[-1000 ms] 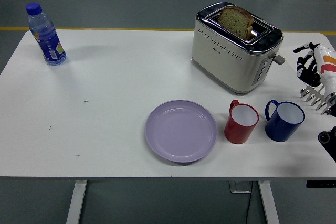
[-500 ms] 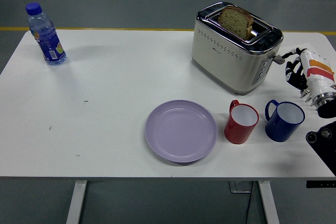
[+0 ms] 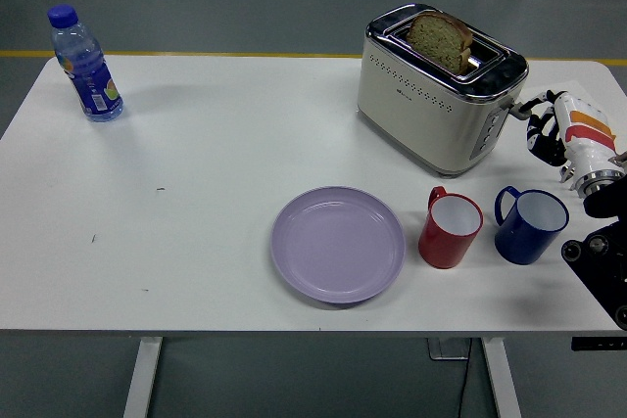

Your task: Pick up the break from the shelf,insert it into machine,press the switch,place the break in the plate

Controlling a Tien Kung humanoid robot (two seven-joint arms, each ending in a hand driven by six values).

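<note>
The bread (image 3: 440, 39) is already being held in the toaster (image 3: 441, 90) — the lever (image 3: 520, 110) is being reached by the right hand (image 3: 551, 126), fingers curled, empty; plating remains.

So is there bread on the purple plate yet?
No, the purple plate is bare; the bread sits in the toaster slot.

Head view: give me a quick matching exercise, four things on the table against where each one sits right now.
Things:
1. bread slice
2. water bottle
3. red mug
4. right hand

Places:
A. far left corner of the table
B. between purple plate and blue mug
C. standing up out of the toaster slot
D. beside the toaster's lever end

Pairs: 1-C, 2-A, 3-B, 4-D
</note>
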